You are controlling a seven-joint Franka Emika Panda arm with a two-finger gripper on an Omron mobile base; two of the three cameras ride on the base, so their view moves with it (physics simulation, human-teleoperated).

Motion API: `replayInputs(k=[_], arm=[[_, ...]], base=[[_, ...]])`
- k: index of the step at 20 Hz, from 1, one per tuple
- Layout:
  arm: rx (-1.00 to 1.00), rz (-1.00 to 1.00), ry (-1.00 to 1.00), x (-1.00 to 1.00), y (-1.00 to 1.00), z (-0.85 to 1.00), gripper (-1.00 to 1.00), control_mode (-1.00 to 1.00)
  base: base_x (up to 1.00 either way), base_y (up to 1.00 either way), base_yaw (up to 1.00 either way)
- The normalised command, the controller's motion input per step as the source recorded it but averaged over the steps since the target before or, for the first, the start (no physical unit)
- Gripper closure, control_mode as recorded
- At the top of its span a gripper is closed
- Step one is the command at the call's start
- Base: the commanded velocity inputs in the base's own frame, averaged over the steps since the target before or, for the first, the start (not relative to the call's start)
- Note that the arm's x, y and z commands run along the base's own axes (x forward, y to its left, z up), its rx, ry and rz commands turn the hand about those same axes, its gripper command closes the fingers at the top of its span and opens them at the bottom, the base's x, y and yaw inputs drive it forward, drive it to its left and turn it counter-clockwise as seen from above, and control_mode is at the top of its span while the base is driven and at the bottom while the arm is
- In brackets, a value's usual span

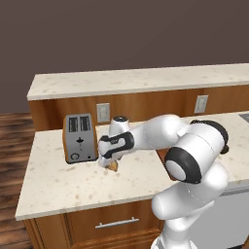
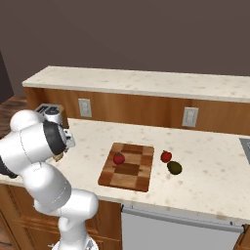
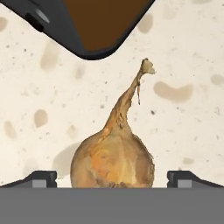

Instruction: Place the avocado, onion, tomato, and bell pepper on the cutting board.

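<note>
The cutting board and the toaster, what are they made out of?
The cutting board looks like wood: dark and light brown blocks in a checker pattern, with a dull finish. The toaster seems to be shiny grey metal on its front and top, with orange-brown sides that could be plastic or painted; the picture can't settle which.

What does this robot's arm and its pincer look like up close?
The arm is made of rounded, glossy white shells joined by dark bands at the joints. No loose cables or markings are visible. The gripper ends in two small dark, blocky fingertips.
</note>
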Motion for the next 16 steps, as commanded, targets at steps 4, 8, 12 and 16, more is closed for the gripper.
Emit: replayInputs(k=[4,8,12,16], arm=[[0.0,0.0,0.02,0.0,0.07,-0.34,1.0,-1.0],[0.0,0.0,0.0,-0.01,0.03,-0.17,1.0,-1.0],[0.0,0.0,-0.03,-0.08,-0.08,0.15,1.0,-1.0],[0.0,0.0,-0.12,-0.41,-0.32,0.82,1.0,-1.0]], base=[[0.0,0.0,0.0],[0.0,0.0,0.0],[0.0,0.0,0.0],[0.0,0.0,0.0]])
